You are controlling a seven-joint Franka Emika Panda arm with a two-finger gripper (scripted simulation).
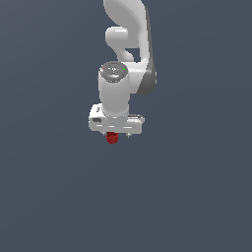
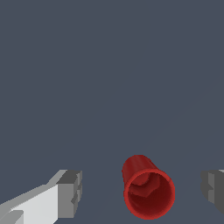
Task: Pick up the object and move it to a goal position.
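Observation:
The object, a small red cup [image 2: 147,193], shows its open mouth to the wrist camera, with part of its tapered side visible. It lies between the two grey fingertips [image 2: 71,192] of my gripper [image 2: 142,192], and there is a clear gap on each side, so the gripper is open and not touching it. In the exterior view the red cup [image 1: 112,138] peeks out just below the white hand of the gripper [image 1: 117,132], which hides its top edge. No goal marker is visible.
A plain dark grey surface [image 1: 197,197] fills both views. The white arm [image 1: 128,44] rises behind the hand in the exterior view.

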